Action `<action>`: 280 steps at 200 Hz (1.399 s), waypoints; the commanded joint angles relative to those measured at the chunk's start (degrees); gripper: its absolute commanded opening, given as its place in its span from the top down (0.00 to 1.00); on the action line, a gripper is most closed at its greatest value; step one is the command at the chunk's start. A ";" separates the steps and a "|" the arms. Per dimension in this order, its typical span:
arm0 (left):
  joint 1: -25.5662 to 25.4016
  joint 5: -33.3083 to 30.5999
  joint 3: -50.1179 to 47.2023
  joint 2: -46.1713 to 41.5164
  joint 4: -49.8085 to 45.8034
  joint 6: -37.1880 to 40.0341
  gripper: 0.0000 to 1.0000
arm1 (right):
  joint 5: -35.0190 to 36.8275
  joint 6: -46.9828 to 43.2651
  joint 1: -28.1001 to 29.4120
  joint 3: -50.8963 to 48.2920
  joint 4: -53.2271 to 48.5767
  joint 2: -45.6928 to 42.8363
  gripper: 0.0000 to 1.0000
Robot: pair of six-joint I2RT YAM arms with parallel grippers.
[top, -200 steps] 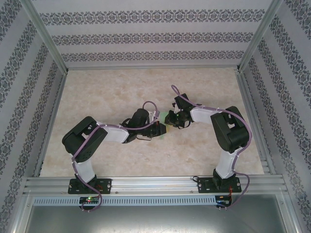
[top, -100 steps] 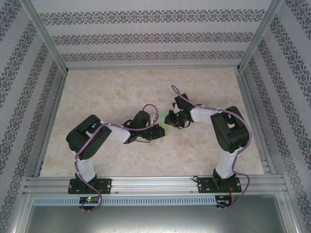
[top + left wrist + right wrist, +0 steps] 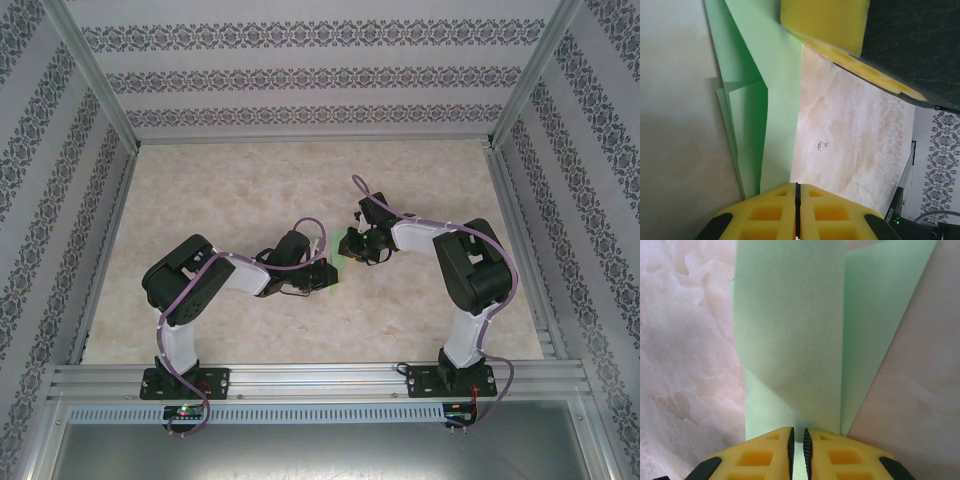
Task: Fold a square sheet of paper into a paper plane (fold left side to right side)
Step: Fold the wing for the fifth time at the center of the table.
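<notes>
The square sheet of paper [image 3: 767, 95] is pale green and folded into a narrow, layered paper plane shape lying on the marble-patterned table. In the top view only a sliver of the paper [image 3: 343, 243] shows between the two grippers. My right gripper [image 3: 798, 439] is slightly open over the paper's near end, and green paper [image 3: 795, 340] shows between its pads. A raised flap stands up ahead of it. My left gripper [image 3: 796, 186] is shut with nothing between its pads, just off the paper's left edge. The right gripper's yellow finger [image 3: 825, 20] rests at the paper's far end.
The table surface [image 3: 240, 190] lies bare behind and to the left of the arms. Patterned walls with aluminium posts [image 3: 95, 80] enclose it on three sides. The rail [image 3: 320, 380] that carries both arm bases runs along the near edge.
My left gripper has moved down a little, close beside the paper. The right arm has not moved.
</notes>
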 commanded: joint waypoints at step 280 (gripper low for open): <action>-1.91 -4.08 3.68 3.17 -14.60 0.53 1.00 | -5.28 -0.58 -2.46 -14.56 13.17 -15.90 1.00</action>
